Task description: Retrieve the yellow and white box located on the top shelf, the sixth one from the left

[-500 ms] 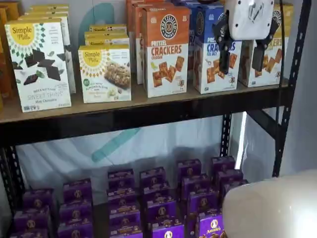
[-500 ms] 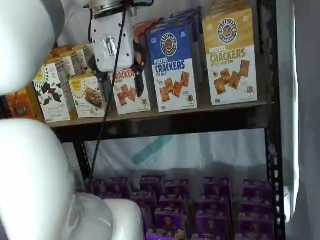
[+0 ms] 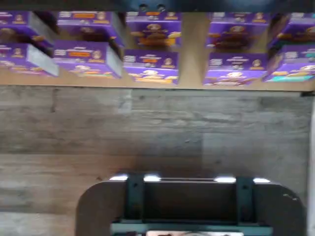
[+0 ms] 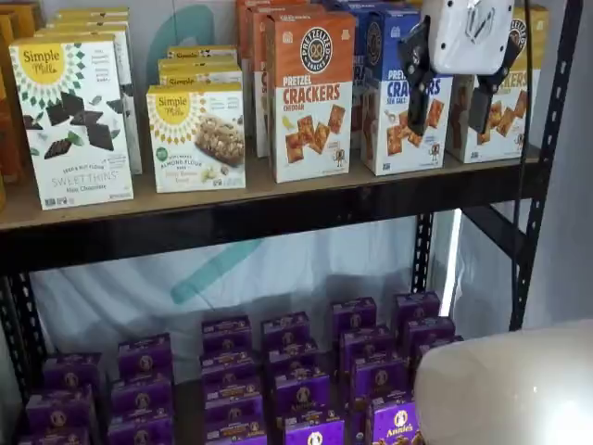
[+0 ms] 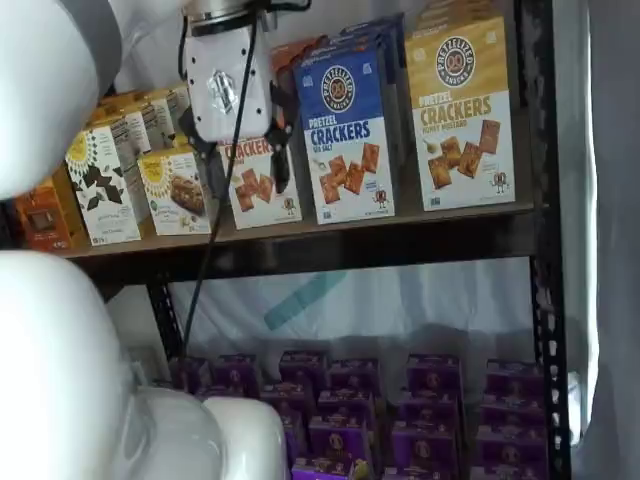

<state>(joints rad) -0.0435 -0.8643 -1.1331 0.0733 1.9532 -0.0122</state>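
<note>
The yellow and white box [image 5: 460,110] stands at the right end of the top shelf [image 5: 350,245], next to the blue Sea Salt box [image 5: 348,130]. In a shelf view the box [image 4: 508,107] is partly hidden behind my gripper. My gripper [image 4: 451,109] hangs in front of the shelf [image 4: 278,199], open and empty, with a wide gap between its two black fingers [image 4: 417,102]. It stays short of the boxes. In a shelf view the gripper [image 5: 247,170] shows in front of the orange Cheddar box [image 5: 262,185].
An orange Cheddar box [image 4: 311,97] and Simple Mills boxes [image 4: 72,120] fill the rest of the top shelf. Several purple boxes [image 4: 301,371] sit on the lower shelf and also show in the wrist view [image 3: 150,64]. A black upright [image 4: 547,139] stands right of the yellow box.
The gripper has stayed at about the same height in front of the top shelf. The arm's white links have shifted a little. No box has moved.
</note>
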